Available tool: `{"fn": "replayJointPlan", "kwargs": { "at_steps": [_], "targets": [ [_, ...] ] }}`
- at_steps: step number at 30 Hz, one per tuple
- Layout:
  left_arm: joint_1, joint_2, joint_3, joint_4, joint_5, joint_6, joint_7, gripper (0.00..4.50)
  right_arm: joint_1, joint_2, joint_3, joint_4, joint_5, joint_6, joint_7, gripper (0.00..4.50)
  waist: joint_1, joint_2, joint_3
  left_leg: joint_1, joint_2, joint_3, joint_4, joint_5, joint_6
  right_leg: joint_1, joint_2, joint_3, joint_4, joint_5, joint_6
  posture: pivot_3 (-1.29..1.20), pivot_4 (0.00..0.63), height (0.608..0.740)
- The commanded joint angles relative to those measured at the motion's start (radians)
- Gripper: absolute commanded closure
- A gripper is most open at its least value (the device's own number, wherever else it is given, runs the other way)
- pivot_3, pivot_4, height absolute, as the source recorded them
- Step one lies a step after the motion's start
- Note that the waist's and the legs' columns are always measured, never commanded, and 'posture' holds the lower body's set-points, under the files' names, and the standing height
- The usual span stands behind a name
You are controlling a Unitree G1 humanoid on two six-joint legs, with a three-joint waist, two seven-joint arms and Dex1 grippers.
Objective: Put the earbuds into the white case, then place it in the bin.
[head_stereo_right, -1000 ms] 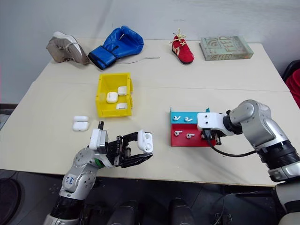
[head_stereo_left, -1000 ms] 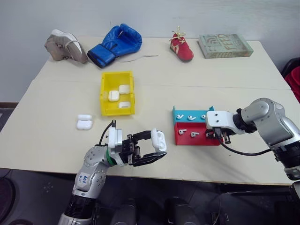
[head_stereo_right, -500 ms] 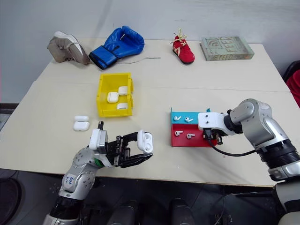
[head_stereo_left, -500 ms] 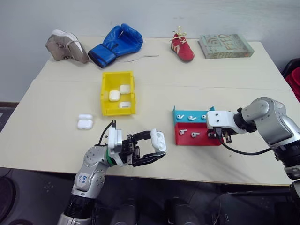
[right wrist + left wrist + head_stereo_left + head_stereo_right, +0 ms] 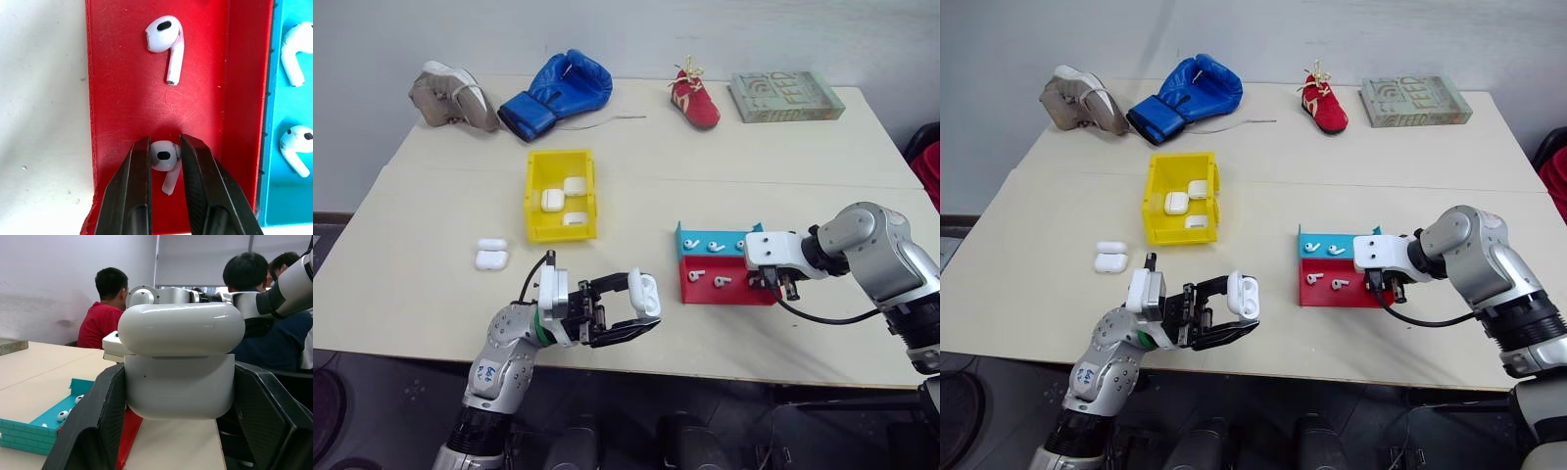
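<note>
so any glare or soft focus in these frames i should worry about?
Left wrist view: the white case between the left gripper's fingers is sharp, with a soft highlight along its lid; the people behind are slightly soft. Right wrist view: evenly lit, the red tray's texture crisp, the earbud between the right gripper's fingers clear. Left eye view: flat, even light with faint shadows on the table.

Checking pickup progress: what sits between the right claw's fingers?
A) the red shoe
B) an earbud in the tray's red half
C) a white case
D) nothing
B: the right claw brackets an earbud lying on the red half of the tray.
</note>
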Motion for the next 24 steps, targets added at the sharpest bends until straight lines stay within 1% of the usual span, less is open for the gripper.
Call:
{"fn": "replayJointPlan", "kwargs": {
  "at_steps": [1, 5, 7, 9, 12, 14, 16, 17, 20, 22, 24],
  "targets": [
    [-0.009, 0.001, 0.009, -0.019, -0.017, -0.016, -0.008, 1.70, 0.008, -0.018, -0.035, -0.022, 0.023, 0.016, 0.017, 4.06, 0.000, 0.000, 0.000, 0.000, 0.000, 0.000, 0.000, 0.000, 0.000, 0.000, 0.000, 0.000, 0.000, 0.000, 0.000, 0.00, 0.150, 0.740],
    [-0.019, -0.003, 0.016, -0.018, -0.042, -0.005, -0.020, 1.70, 0.021, -0.025, -0.137, -0.096, 0.157, 0.058, 0.048, 4.06, -0.001, 0.000, 0.000, 0.000, 0.000, 0.000, 0.000, 0.000, 0.000, 0.000, 0.000, 0.000, 0.000, 0.000, 0.000, 0.00, 0.150, 0.740],
    [-0.033, -0.007, 0.023, -0.012, -0.052, -0.003, -0.021, 1.70, 0.038, -0.036, -0.201, -0.118, 0.232, 0.027, 0.068, 4.06, -0.001, 0.000, 0.000, 0.000, 0.000, 0.000, 0.000, 0.000, 0.000, 0.000, 0.000, 0.000, 0.000, 0.000, 0.000, 0.00, 0.150, 0.740],
    [-0.051, -0.014, 0.028, 0.001, -0.058, -0.006, -0.024, 1.70, 0.069, -0.037, -0.283, -0.143, 0.332, 0.011, 0.088, 4.06, -0.001, 0.000, 0.000, 0.000, 0.000, 0.000, 0.000, 0.000, 0.000, 0.000, 0.000, 0.000, 0.000, 0.000, 0.000, 0.00, 0.150, 0.740],
    [-0.080, -0.021, 0.026, 0.023, -0.066, -0.005, -0.043, 1.70, 0.137, -0.001, -0.422, -0.211, 0.513, 0.040, 0.089, 4.06, 0.002, 0.000, 0.000, 0.000, 0.000, -0.001, 0.000, 0.000, 0.000, 0.000, 0.000, -0.001, 0.000, 0.000, 0.000, 0.00, 0.150, 0.740],
    [-0.105, -0.024, 0.026, 0.044, -0.081, 0.016, -0.055, 1.70, 0.193, 0.048, -0.510, -0.296, 0.643, 0.089, 0.046, 4.06, 0.002, -0.001, 0.001, 0.000, 0.000, -0.001, 0.000, 0.000, 0.000, 0.001, 0.000, -0.001, 0.000, 0.000, 0.000, 0.00, 0.150, 0.740],
    [-0.125, -0.026, 0.030, 0.059, -0.102, 0.039, -0.068, 1.70, 0.229, 0.100, -0.570, -0.374, 0.758, 0.130, -0.001, 4.06, 0.001, -0.001, 0.001, 0.000, 0.000, -0.001, 0.000, 0.000, 0.000, 0.001, 0.000, -0.002, 0.000, 0.000, 0.000, 0.00, 0.150, 0.740],
    [-0.133, -0.026, 0.034, 0.064, -0.112, 0.049, -0.074, 1.70, 0.238, 0.117, -0.586, -0.401, 0.794, 0.149, -0.024, 4.06, -0.001, -0.001, 0.001, 0.000, 0.000, -0.001, 0.000, 0.000, 0.000, 0.001, 0.000, -0.001, 0.000, 0.000, 0.000, 0.00, 0.150, 0.740],
    [-0.170, -0.011, 0.044, 0.070, -0.191, 0.161, -0.092, 1.70, 0.255, 0.233, -0.629, -0.500, 0.941, 0.204, -0.164, 4.06, -0.004, -0.001, 0.001, 0.000, 0.001, 0.000, 0.001, 0.000, 0.000, 0.001, 0.000, -0.001, 0.001, 0.000, 0.000, 0.00, 0.150, 0.740],
    [-0.199, -0.017, 0.059, 0.075, -0.229, 0.208, -0.087, 1.70, 0.265, 0.329, -0.654, -0.553, 1.032, 0.193, -0.247, 4.06, -0.002, -0.001, 0.001, 0.000, 0.000, -0.001, 0.001, 0.000, 0.000, 0.001, 0.001, -0.001, 0.002, 0.000, 0.000, 0.00, 0.150, 0.740],
    [-0.222, -0.022, 0.075, 0.074, -0.261, 0.249, -0.080, 1.70, 0.273, 0.364, -0.652, -0.593, 1.085, 0.216, -0.301, 4.06, -0.002, -0.001, 0.001, 0.000, 0.000, -0.001, 0.001, 0.000, 0.000, 0.001, 0.000, -0.001, 0.002, 0.000, 0.000, 0.00, 0.150, 0.740]
  ]
}}
